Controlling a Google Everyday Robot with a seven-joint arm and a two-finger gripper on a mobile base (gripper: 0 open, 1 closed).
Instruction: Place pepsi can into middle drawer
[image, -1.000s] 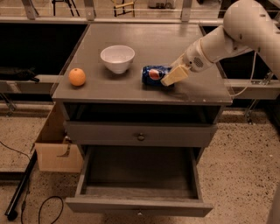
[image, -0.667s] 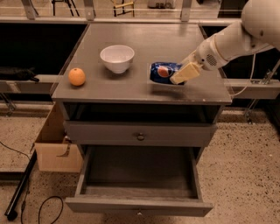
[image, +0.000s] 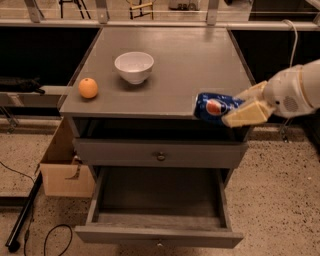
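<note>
Here the gripper (image: 231, 109) hovers by the front right corner of the worktop (image: 185, 65), its fingers (image: 246, 114) clasped around the pepsi can (image: 212, 106), held sideways above the open middle drawer (image: 150, 236).

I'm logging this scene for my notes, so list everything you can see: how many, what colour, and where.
pepsi can: one, blue, lying sideways at the cabinet top's front right edge.
middle drawer: one, grey, pulled open at the bottom.
upper drawer: one, grey, shut, dark knob.
cabinet top: one, grey.
bowl: one, white, on the cabinet top.
orange: one, orange, near the top's left edge.
cardboard box: one, brown, on the floor to the left.
gripper: one, cream, shut on the pepsi can.
arm: one, white, at the right edge.
</note>
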